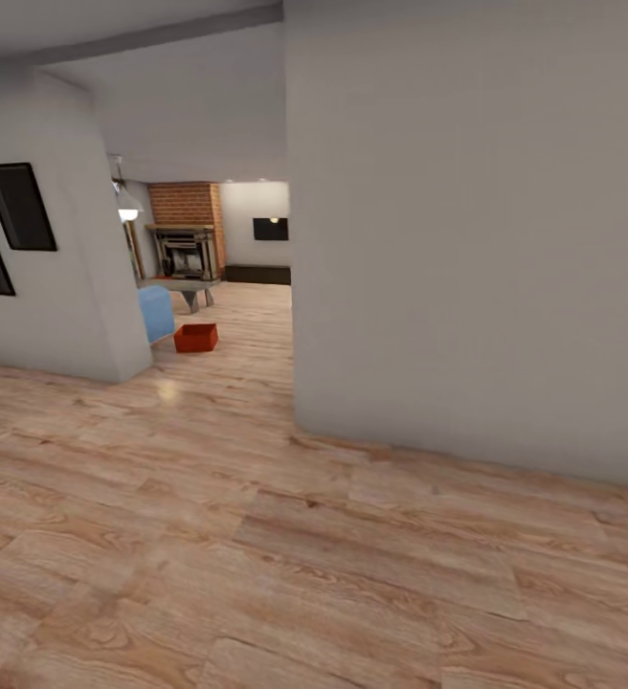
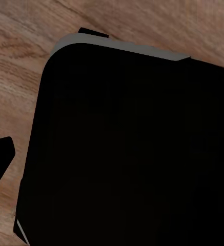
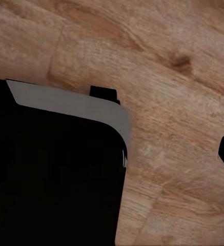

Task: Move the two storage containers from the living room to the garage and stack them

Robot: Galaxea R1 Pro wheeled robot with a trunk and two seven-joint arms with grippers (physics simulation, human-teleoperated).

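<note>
Orange-red storage container [image 1: 196, 337] sits on the light wood-plank floor [image 1: 257, 536] far ahead in the living room, just beside the blue sofa [image 1: 156, 313], framed by the opening between two pale walls [image 1: 467, 239]. Beyond it stand a low bench [image 1: 188, 287] and the red-brick fireplace [image 1: 188, 230], with a lit lamp [image 1: 126, 206] nearby. Dark frames [image 1: 17, 206] hang on the left wall. Both wrist views look down over a black rounded body [image 2: 132, 154] onto planks; whether either hand is spread or pressed together, I cannot tell.
</note>
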